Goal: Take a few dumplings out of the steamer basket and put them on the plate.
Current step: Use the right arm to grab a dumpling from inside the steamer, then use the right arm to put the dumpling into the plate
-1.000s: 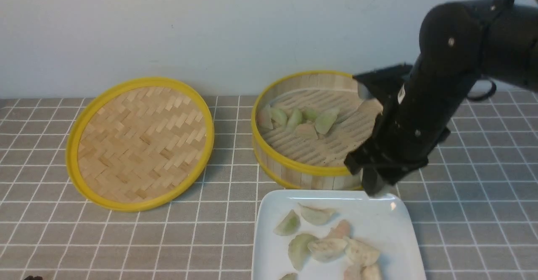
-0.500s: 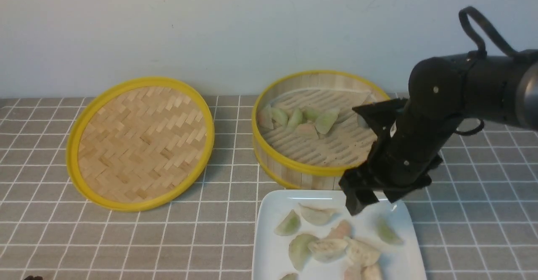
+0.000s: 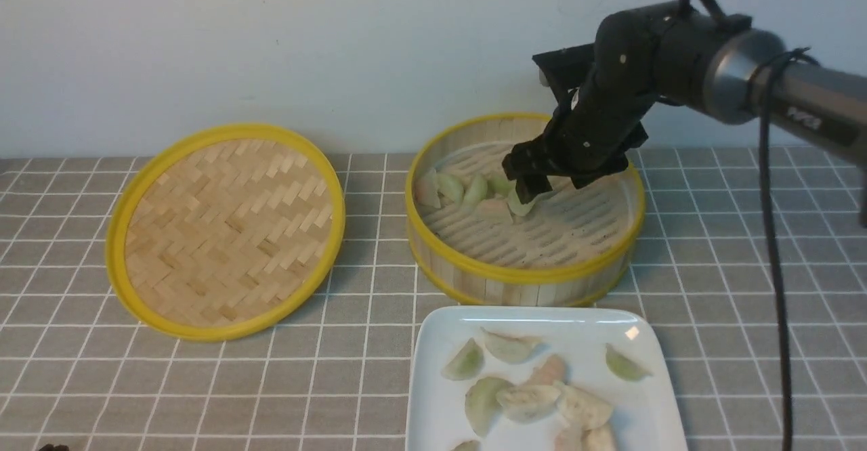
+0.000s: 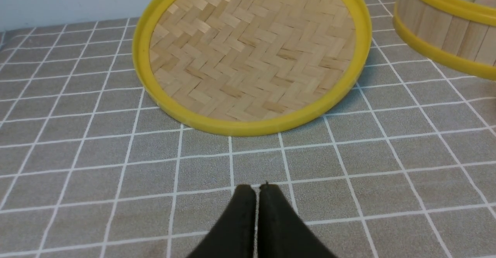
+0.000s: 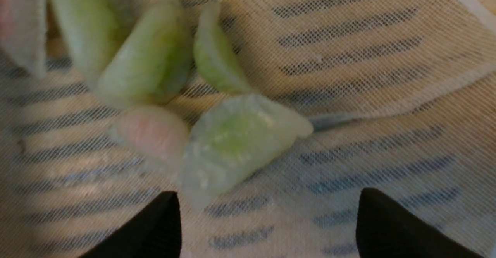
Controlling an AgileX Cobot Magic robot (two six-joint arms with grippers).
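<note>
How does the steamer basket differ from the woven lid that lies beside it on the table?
The steamer basket has a tall upright wooden wall; the lid is flat and shallow. The basket's floor is slatted under a mesh liner; the lid's face is woven in herringbone. The basket holds dumplings, with the right gripper open above them; the lid carries none. Both are round, bamboo and yellow-rimmed.

Small pale lettering (image 3: 805,118) is showing on the silver-grey tube (image 3: 836,102) of the right arm, slanting along it and seeming to read "PiPER".
</note>
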